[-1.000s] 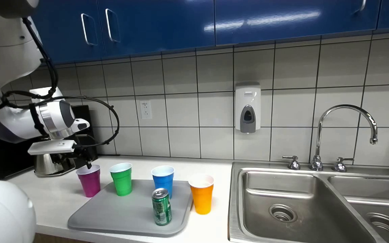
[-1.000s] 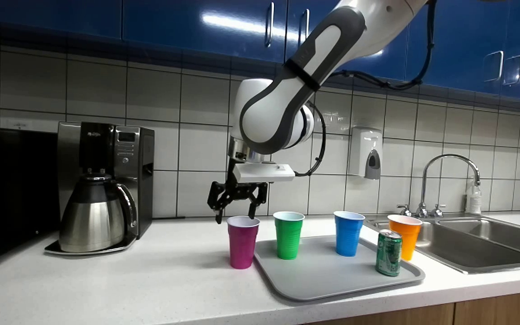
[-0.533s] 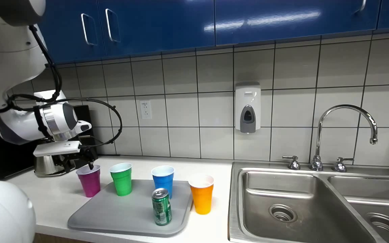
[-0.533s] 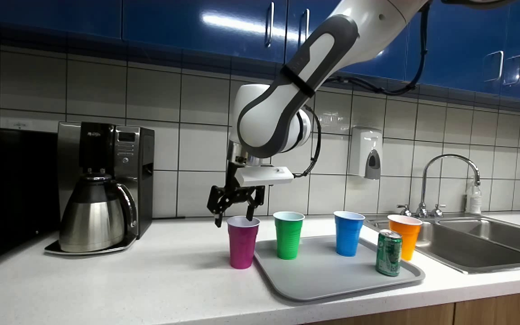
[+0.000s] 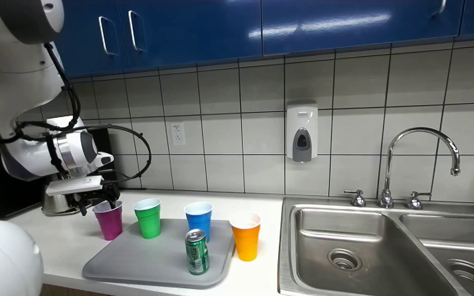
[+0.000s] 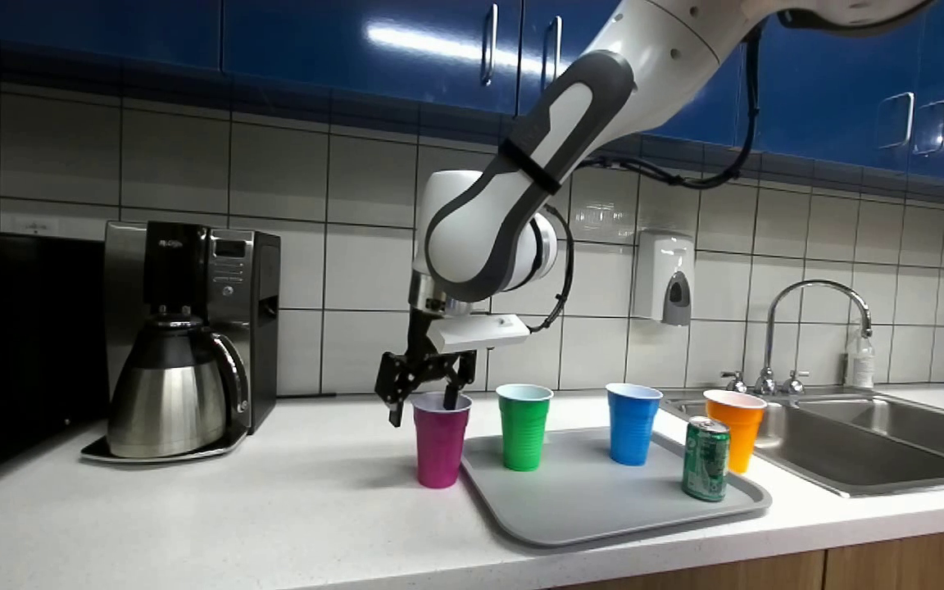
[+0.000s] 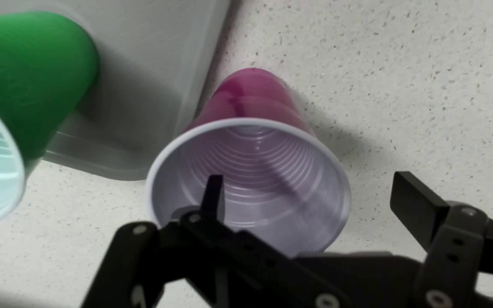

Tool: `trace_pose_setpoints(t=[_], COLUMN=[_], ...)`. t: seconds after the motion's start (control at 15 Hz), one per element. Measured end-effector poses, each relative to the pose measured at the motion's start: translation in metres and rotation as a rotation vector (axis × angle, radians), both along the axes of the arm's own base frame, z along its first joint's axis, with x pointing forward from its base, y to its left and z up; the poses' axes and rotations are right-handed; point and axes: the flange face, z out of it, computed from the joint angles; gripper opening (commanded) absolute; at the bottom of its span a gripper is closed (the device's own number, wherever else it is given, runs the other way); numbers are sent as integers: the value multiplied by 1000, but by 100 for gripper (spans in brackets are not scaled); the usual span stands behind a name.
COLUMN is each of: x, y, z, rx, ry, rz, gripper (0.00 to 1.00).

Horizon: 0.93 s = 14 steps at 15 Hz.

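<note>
Both exterior views show the purple cup (image 6: 441,451) on the surface (image 6: 275,516) beside the tray (image 6: 587,512), claw (image 6: 423,415) at its rim. Wrist view: fingers (image 7: 417,209) apart, one over the mouth; a square, light pinch looks best

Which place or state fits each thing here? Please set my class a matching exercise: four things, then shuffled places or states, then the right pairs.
Things
1. magenta plastic cup
2. green metal can
3. orange plastic cup
4. black two-fingered gripper

Places or states
A. between the gray rectangular tray and the steel double sink
B. jaws apart, holding nothing
C. standing on the tray
D. on the white counter, nearest the gripper

Pairs: 1-D; 2-C; 3-A; 4-B
</note>
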Motion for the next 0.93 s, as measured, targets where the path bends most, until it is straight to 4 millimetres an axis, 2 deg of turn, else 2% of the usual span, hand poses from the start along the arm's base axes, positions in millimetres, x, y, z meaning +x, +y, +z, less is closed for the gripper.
trace_pose_setpoints(t=[0.2,0.27,0.33,0.4,0.93], x=[1,1,2,2,6], y=[0,1,1,2,3], z=[-6,-7,-8,-9,-11], rx=[-5,-6,-6,-7,-5], ry=[7,9,10,12,13], rz=[15,20,25,29,39], gripper=[100,75,72,65,3])
